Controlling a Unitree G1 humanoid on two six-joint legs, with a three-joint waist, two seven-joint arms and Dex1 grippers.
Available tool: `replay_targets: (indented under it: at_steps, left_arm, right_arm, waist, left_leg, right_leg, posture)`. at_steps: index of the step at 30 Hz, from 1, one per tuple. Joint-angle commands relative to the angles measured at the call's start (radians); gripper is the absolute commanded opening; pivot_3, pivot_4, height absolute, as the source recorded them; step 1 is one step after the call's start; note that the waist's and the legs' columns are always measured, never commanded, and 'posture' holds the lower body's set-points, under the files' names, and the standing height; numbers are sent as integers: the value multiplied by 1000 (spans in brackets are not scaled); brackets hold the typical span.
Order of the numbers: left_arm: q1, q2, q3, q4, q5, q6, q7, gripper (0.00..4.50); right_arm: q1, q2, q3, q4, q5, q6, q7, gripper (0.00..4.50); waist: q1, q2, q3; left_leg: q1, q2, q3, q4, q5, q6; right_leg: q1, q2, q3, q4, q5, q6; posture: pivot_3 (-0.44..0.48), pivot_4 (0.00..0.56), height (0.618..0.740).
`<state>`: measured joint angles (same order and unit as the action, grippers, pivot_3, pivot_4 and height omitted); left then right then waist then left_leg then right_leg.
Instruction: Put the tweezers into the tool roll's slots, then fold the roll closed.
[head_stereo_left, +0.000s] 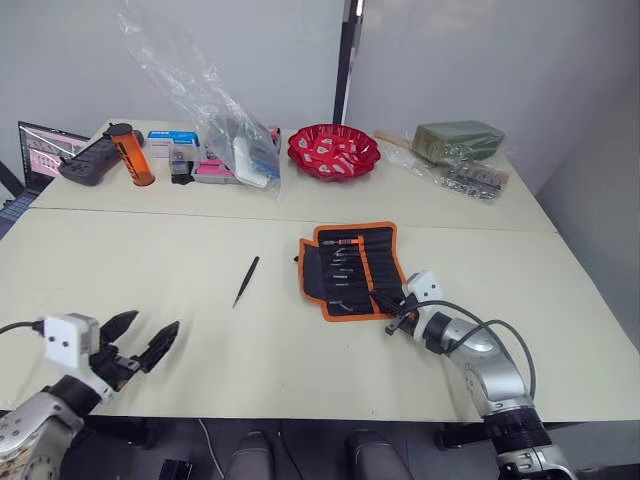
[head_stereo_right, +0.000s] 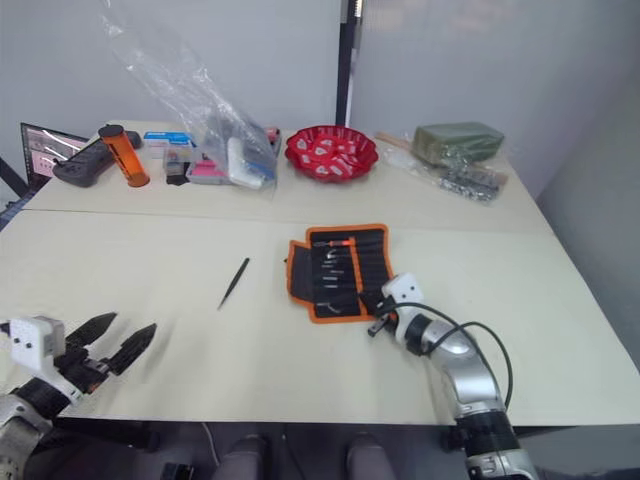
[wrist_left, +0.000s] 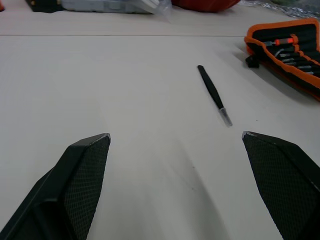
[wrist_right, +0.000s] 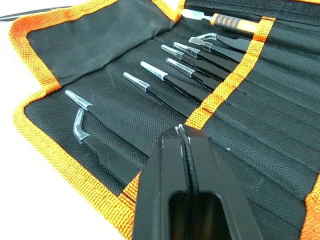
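Observation:
The tool roll (head_stereo_left: 350, 268) lies unrolled on the near table, black with orange edging. Several tweezers (wrist_right: 185, 85) with clear tip caps sit in its slots (wrist_right: 260, 100), beside an orange-handled tool (wrist_right: 235, 22). One loose black tweezers (head_stereo_left: 246, 281) lies on the bare tabletop left of the roll, also in the left wrist view (wrist_left: 214, 94). My right gripper (head_stereo_left: 395, 322) is at the roll's near right corner, fingers pressed together, tips over the orange middle trim (wrist_right: 180, 132). My left gripper (head_stereo_left: 140, 345) hovers open near the front left edge, well short of the loose tweezers.
At the back stand a red bowl (head_stereo_left: 334, 152), a clear plastic bag (head_stereo_left: 215, 120) over small boxes, an orange cylinder (head_stereo_left: 135, 155), a dark controller (head_stereo_left: 85, 162) and a green packet (head_stereo_left: 458, 140) with bagged parts. A seam (head_stereo_left: 150, 212) divides the two tables.

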<state>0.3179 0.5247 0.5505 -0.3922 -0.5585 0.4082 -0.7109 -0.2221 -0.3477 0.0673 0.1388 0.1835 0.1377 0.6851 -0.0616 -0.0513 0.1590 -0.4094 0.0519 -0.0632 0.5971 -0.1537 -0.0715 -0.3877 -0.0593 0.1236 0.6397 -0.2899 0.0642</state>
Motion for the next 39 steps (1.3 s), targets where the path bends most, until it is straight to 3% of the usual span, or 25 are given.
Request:
replay_targets:
  at_steps: [1, 6, 12, 22, 23, 25, 35, 39]
  left_arm:
    - [-103, 59, -90, -36, 43, 61, 58, 4490]
    - [-312, 37, -248, -24, 17, 239, 167, 4490]
    - [-480, -19, -377, 52, 110, 324, 299, 4490]
    - [-489, -57, -474, 43, 205, 366, 397, 4490]
    - [-490, -62, -483, 46, 216, 366, 404, 3946]
    - [-488, -71, -495, 46, 239, 363, 421, 3506]
    - [-481, -94, -486, 41, 309, 324, 464, 65]
    - [-521, -77, -439, 58, 306, 284, 448, 25]
  right_arm:
    - [42, -1, 7, 32, -19, 26, -19, 0]
    - [56, 7, 3, 9, -18, 32, -40, 0]
    - [71, 15, -4, -16, -18, 39, -68, 0]
    - [99, 14, -13, -50, -14, 48, -99, 0]
    - [99, 15, -13, -51, -14, 48, -100, 0]
    - [98, 16, -12, -53, -15, 48, -102, 0]
    - [93, 21, -1, -54, -17, 48, -107, 0]
    - [93, 25, 5, -58, -18, 49, -109, 0]
  waist:
    - [6, 0, 0]
    - [14, 0, 0]
    - [9, -2, -2]
    - [18, -2, -2]
    - [18, -2, -2]
    - [18, -2, -2]
    - [17, -2, -2]
    - [17, -2, -2]
  left_leg:
    - [0, 0, 0, 0, 0, 0]
    - [0, -1, 1, 0, 0, 0]
    - [-1, -1, 1, -1, 3, 4]
    - [-3, -1, 1, -3, 5, 8]
    - [-3, -1, 1, -3, 5, 8]
    - [-3, -1, 1, -3, 5, 7]
    - [-3, -1, 1, -3, 5, 7]
    - [-3, -1, 1, -3, 5, 7]
  right_leg:
    - [0, 0, 0, 0, 0, 0]
    - [0, 0, 0, -1, 0, 1]
    - [3, 1, 1, 4, 4, 7]
    - [1, 1, 1, 2, 2, 4]
    - [1, 1, 1, 2, 2, 3]
    - [1, 1, 1, 2, 2, 3]
    - [1, 1, 1, 2, 2, 3]
    - [1, 1, 1, 2, 2, 3]
  posture:
    - [0, 150, 740]
    - [0, 150, 740]
    - [0, 150, 740]
    - [0, 150, 740]
    - [0, 150, 740]
    - [0, 150, 740]
    - [0, 150, 740]
    - [0, 150, 740]
